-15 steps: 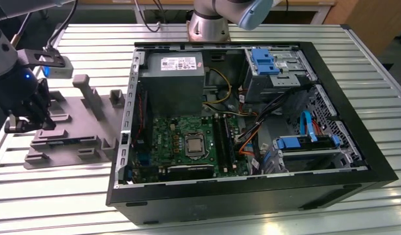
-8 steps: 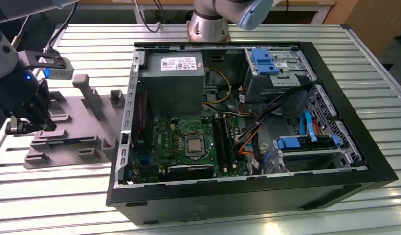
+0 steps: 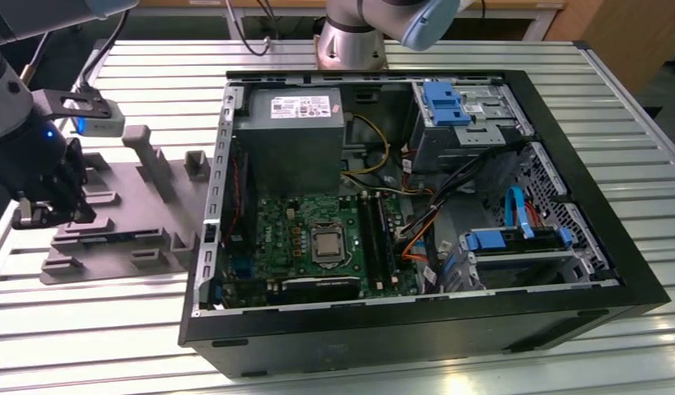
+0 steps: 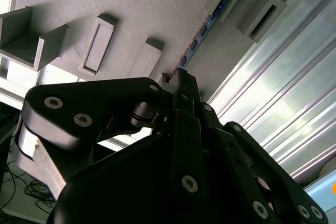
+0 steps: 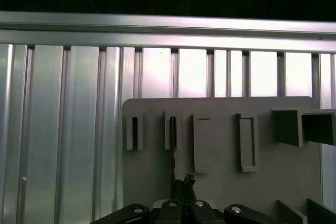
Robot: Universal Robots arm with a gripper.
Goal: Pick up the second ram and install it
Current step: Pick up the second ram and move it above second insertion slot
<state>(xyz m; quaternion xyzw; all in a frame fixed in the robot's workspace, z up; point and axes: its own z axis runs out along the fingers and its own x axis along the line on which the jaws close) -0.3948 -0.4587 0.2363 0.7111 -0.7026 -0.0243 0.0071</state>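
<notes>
The ram (image 5: 172,150) is a thin dark board, seen edge-on in both wrist views, with blue flecks along it. It stands on its long edge on the grey holder (image 5: 220,182). Its far end sits in a slotted block and its near end is pinched by the end effector (image 5: 181,183).

Your arm (image 3: 19,148) comes in low at the exterior view's left, wrist tipped downward. Your gripper (image 4: 181,76) has its fingers (image 4: 185,109) closed narrowly, pinching the second ram (image 4: 196,42) by its edge.

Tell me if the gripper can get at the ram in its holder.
Likely yes: the gripper sits at the ram, seemingly shut on its end; nothing on the holder blocks it.
</notes>
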